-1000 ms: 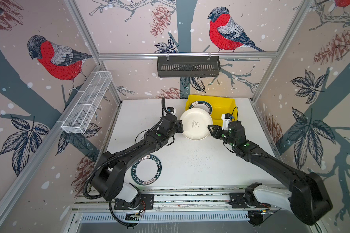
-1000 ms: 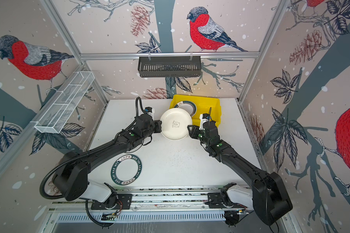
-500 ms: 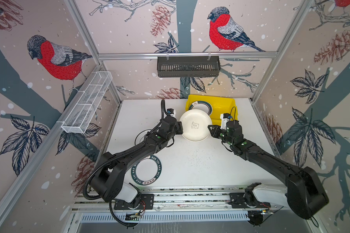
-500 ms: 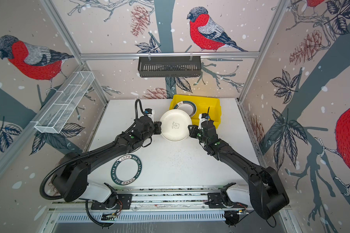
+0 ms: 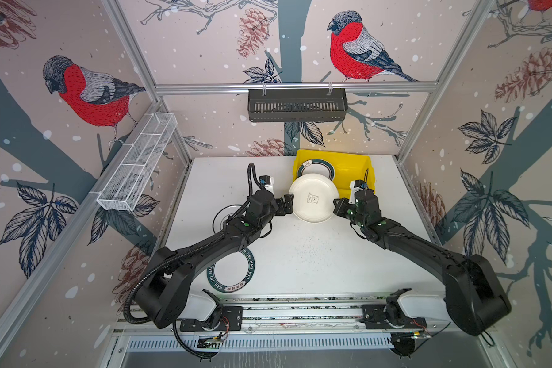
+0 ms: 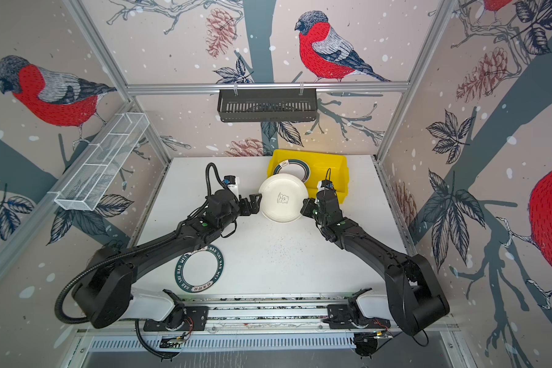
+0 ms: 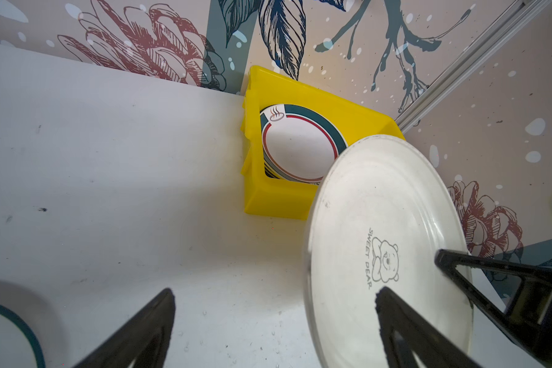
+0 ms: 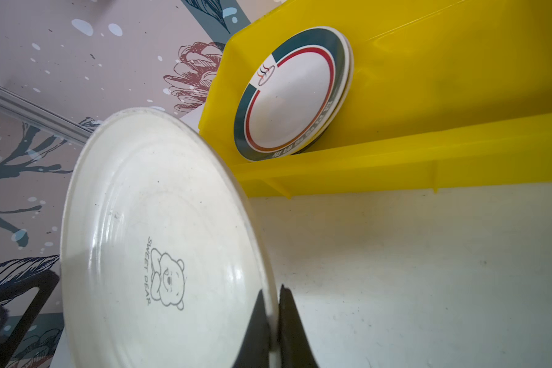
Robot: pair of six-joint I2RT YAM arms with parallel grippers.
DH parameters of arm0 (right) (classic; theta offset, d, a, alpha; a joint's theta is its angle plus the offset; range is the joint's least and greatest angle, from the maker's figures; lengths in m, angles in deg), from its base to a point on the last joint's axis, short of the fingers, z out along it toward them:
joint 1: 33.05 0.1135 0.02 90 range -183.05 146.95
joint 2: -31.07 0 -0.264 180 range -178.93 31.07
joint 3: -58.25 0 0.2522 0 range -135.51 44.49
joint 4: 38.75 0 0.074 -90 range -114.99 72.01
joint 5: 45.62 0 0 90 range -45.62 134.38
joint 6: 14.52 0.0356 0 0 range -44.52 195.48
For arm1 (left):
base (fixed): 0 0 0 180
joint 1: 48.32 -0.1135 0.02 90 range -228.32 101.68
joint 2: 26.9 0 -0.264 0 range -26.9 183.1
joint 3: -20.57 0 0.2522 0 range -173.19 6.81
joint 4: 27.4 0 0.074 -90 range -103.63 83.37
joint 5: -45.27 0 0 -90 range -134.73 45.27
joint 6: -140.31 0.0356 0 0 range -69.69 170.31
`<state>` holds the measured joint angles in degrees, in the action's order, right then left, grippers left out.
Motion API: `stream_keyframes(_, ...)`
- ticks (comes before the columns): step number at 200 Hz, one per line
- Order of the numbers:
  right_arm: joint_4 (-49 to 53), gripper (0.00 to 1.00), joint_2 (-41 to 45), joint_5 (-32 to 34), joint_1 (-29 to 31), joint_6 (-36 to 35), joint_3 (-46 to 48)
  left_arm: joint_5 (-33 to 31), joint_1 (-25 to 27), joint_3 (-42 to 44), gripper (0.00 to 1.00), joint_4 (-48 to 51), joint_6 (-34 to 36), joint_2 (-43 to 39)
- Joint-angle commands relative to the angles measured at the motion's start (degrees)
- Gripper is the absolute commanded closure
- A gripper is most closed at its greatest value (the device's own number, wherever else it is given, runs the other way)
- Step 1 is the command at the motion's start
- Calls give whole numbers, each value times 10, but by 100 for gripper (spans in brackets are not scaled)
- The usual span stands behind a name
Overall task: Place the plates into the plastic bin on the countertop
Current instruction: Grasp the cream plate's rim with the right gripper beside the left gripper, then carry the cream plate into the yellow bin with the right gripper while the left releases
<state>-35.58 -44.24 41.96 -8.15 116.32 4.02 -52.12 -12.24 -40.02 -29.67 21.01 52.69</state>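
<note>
On the right gripper (image 8: pixel 270 296) the jaws have closed and now pinch the rim of the white plate (image 8: pixel 160 239). On the left gripper (image 7: pixel 274 291) they have just sprung wide, letting go. The handover looks done. The plate hangs tilted above the surface (image 8: pixel 427 270), near the yellow bin (image 8: pixel 427 153), not yet inside. Its upper face reads "SWEET DEAR" beside a bear.

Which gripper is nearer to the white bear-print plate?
Right. The right gripper is shut on the white bear-print plate at one rim; the left gripper stands open at the opposite rim.
</note>
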Motion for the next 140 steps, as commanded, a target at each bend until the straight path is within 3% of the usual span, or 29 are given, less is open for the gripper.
stream_keyframes(1, -13, 100, 4, 12, -6, 6, 2, -11, -3, 2, 2, -48, 21, -15)
stream_keyframes(77, 10, 100, -1, 23, -45, -7, -39, -50, -24, 42, 2, -43, 55, -69)
stream_keyframes(102, 17, 100, -10, 23, -59, -8, -64, -24, -29, 95, 2, -87, 73, -94)
stream_keyframes(140, 24, 100, -34, 17, -78, -9, -103, -1, -31, 141, 2, -80, 70, -122)
